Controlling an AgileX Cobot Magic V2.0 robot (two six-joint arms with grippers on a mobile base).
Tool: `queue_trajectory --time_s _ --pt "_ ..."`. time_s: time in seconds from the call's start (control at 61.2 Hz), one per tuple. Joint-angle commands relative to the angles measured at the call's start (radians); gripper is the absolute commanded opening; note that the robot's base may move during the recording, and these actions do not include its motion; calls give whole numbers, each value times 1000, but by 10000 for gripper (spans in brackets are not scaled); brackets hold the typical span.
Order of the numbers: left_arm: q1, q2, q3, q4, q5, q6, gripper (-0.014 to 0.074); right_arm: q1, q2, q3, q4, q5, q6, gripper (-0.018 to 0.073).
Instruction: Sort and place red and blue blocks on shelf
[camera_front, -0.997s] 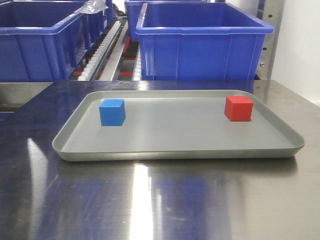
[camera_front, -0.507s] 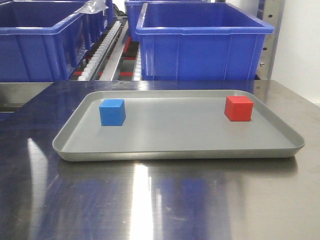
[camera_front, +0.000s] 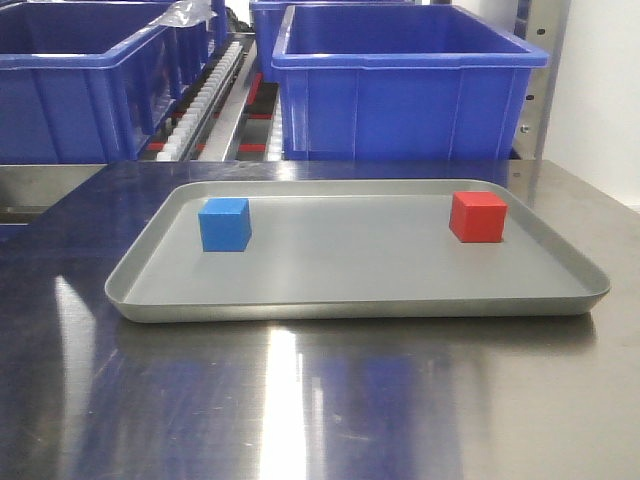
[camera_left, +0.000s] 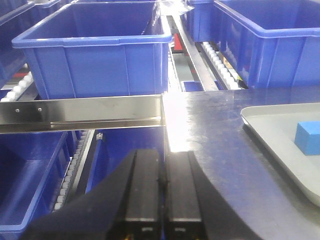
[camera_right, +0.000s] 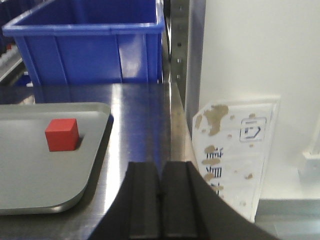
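**Both blocks on the tray, neither arm on one yet**

The job looks to be at its very start: the first pick has not been made. The left gripper (camera_left: 163, 167) hangs off the tray's (camera_front: 350, 305) left side, over the table edge, with its two fingers pressed together and nothing between them. The blue block (camera_front: 224, 224) sits flat inside the tray near the left rim. The red block (camera_front: 477, 216) sits near the right rim, well apart from the blue one. The right gripper (camera_right: 160, 172) hangs off the tray's right side, likewise closed and empty.

By my reading, the next move is for one arm to spread its fingers, come in over the tray rim and drop squarely onto its nearer block. Then it lifts clear of the rim before carrying the block to the shelf (camera_left: 85, 112) behind and left of the tray.

The tray rests on a shiny steel table (camera_front: 300, 400) that throws back glare and blue reflections. Behind the tray, a blue bin (camera_front: 70, 90) stands to the left. White rollers (camera_front: 205, 95) run between it and a second bin (camera_front: 400, 90) on the right. A perforated steel post (camera_right: 179, 45) and a white wall (camera_right: 240, 50) close off the far right. A stained paper label (camera_right: 235, 150) is there too, though its print is too small to read.
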Motion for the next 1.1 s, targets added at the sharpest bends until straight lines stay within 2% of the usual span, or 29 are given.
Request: queue_trajectory --time_s 0.0,0.131,0.294,0.556,0.785,0.85,0.915,0.964,1.013,1.079 --pt "-1 8 36 -10 -88 -7 147 1 123 -111 0 -92 -8 60" --pt "-1 8 36 -10 -88 -7 147 2 340 -293 38 -68 -2 60" --pt "-1 8 36 -10 -88 -7 147 8 600 -554 147 87 -1 60" --pt "-1 8 36 -10 -88 -7 147 95 922 -843 148 292 -1 60" --pt "-1 8 36 -10 -88 -7 147 186 1109 -947 147 381 -1 69" --pt "-1 8 36 -10 -88 -7 147 203 1140 -950 147 377 -1 143" --pt "-1 8 36 -10 -88 -7 147 224 1163 -950 147 373 -1 291" --pt "-1 8 36 -10 -88 -7 147 235 1176 -950 147 368 -1 442" --pt "-1 8 36 -10 -88 -7 147 244 1187 -950 147 366 -1 540" --pt "-1 8 36 -10 -88 -7 147 253 1197 -950 147 357 -1 591"
